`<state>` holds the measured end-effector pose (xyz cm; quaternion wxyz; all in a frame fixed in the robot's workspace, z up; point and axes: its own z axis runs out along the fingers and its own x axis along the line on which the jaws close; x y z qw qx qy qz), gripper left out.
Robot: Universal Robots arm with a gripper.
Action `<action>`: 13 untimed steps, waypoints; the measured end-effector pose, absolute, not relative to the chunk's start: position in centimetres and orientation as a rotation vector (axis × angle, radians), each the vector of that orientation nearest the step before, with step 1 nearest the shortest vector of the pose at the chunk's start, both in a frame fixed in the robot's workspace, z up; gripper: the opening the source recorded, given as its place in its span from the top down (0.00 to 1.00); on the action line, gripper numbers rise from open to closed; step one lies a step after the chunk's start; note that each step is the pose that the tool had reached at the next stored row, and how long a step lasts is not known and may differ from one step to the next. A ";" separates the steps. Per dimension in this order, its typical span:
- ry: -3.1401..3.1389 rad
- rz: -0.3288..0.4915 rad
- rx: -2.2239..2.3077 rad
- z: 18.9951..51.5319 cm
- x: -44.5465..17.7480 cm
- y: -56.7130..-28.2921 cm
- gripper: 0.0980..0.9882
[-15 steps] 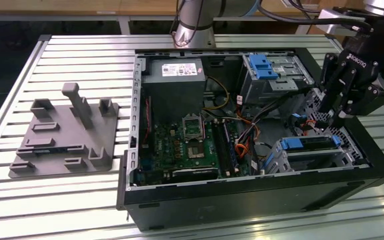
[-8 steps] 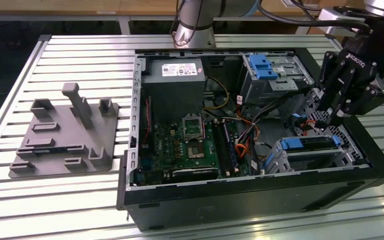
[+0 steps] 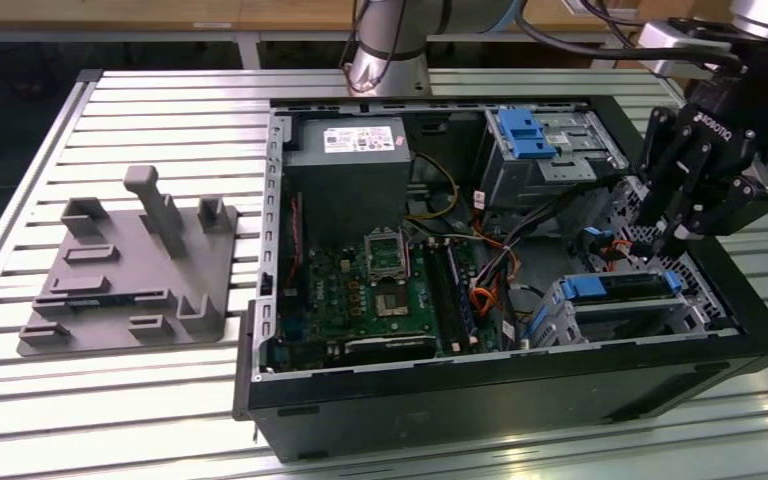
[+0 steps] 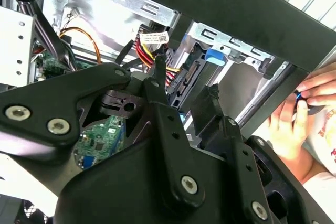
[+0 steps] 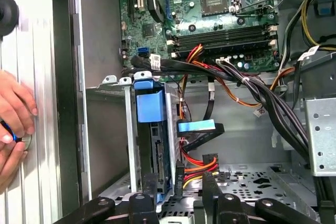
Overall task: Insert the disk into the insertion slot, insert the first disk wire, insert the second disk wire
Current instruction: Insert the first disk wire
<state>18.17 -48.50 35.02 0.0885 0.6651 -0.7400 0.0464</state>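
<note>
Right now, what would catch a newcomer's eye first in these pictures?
The open black computer case, green motherboard exposed, sits on the slatted metal table mid-frame in the exterior view. At that view's right the black gripper hangs behind the silver-grey disk in its bright blue carrier, which sits in the small perforated metal cage. In the first wrist view a person's hand lies just outside the case wall.

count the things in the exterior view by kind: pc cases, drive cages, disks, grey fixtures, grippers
pc case: 1
drive cages: 2, the insertion slot and the taller cage
disk: 1
grey fixture: 1
gripper: 1
total: 6
</note>
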 end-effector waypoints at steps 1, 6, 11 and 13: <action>-2.209 0.137 1.972 35.0 18.2 -48.5 0.58; -2.227 0.135 1.950 34.7 18.2 -48.5 0.58; -2.227 0.133 1.947 34.4 18.2 -48.5 0.58; -2.227 0.133 1.947 34.3 18.2 -48.5 0.58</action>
